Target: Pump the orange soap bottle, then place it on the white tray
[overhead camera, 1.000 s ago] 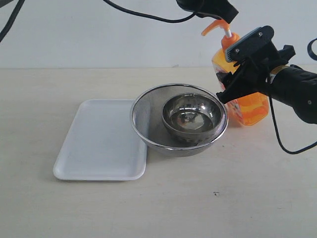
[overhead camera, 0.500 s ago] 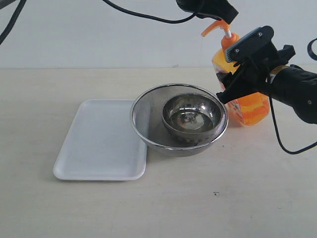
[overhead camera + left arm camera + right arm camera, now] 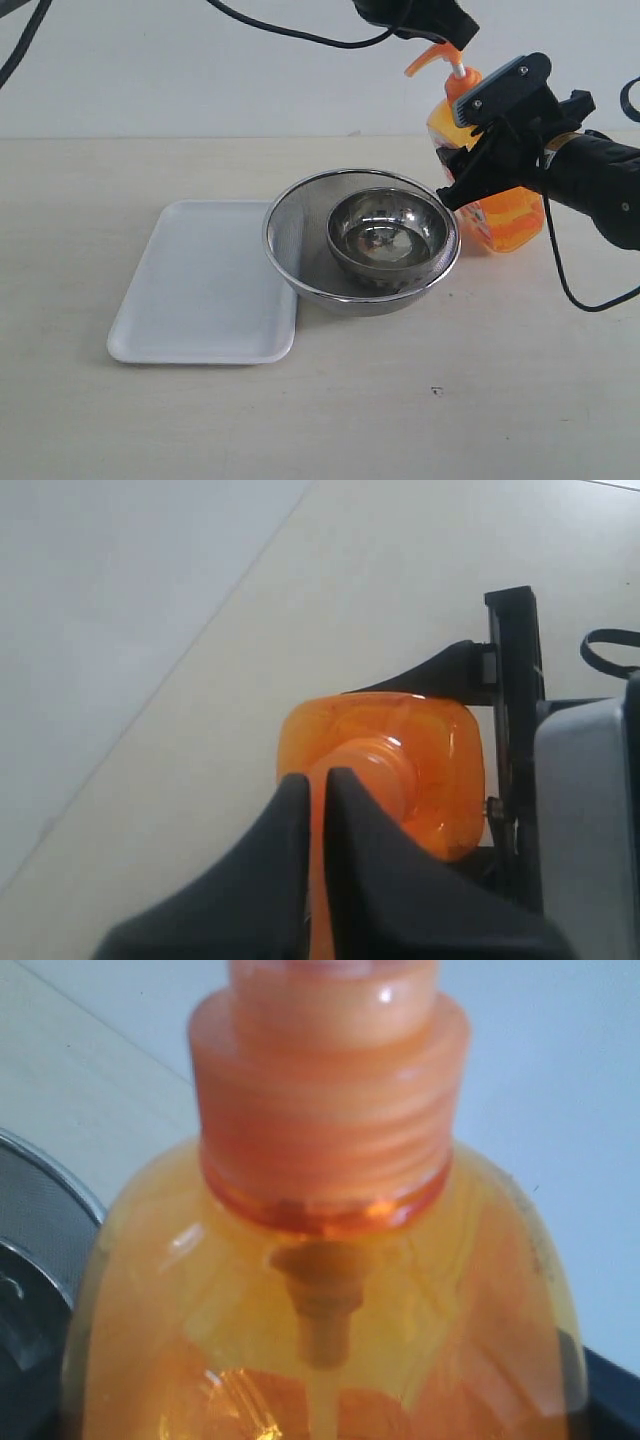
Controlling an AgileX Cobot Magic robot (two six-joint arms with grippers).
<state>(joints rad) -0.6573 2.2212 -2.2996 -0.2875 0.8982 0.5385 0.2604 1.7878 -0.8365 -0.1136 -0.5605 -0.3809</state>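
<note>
Soap bottle (image 3: 503, 215), far right: translucent orange plastic, glossy and smooth-walled, with bright highlights. Its screw collar (image 3: 325, 1110) is finely ribbed orange plastic. The pump head (image 3: 430, 55) is opaque orange plastic, smooth.

Tray (image 3: 190, 300), near left: white plastic, smooth, with a dull satin sheen.

Strainer (image 3: 290, 240), centre: fine metal mesh, grey and dull, under a bright polished metal rim.

Bowl (image 3: 385, 235) inside the strainer: polished metal, mirror-bright, showing reflections.

Table (image 3: 450, 400): pale, matt, faintly streaked. Its material cannot be told.

Cable (image 3: 560, 270), right: black, smooth, slightly shiny sheath.
</note>
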